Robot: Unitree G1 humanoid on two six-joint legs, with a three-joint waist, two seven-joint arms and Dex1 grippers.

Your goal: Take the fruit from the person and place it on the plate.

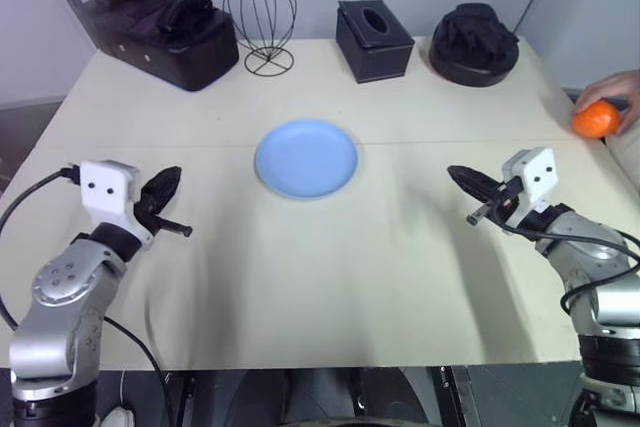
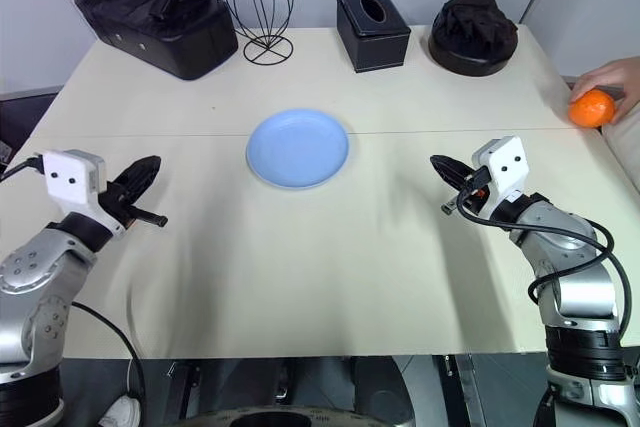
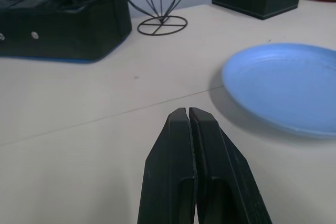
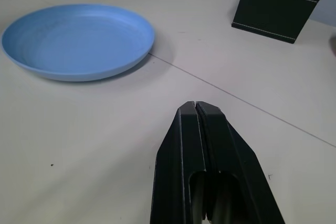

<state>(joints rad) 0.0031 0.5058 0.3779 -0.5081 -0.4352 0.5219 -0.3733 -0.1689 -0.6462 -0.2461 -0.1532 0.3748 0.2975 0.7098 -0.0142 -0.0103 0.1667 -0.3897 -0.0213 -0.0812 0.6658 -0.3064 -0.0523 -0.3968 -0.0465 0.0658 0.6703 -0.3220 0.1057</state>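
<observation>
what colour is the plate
Plain light blue; the plate shows best in the right wrist view.

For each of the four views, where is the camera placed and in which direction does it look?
Left eye and right eye views: on the head, looking down over the table; both arms, left gripper and right gripper show.
Left wrist view: looks along shut fingers toward the plate.
Right wrist view: along shut fingers toward the plate.
Shared: all show the plate.
</observation>
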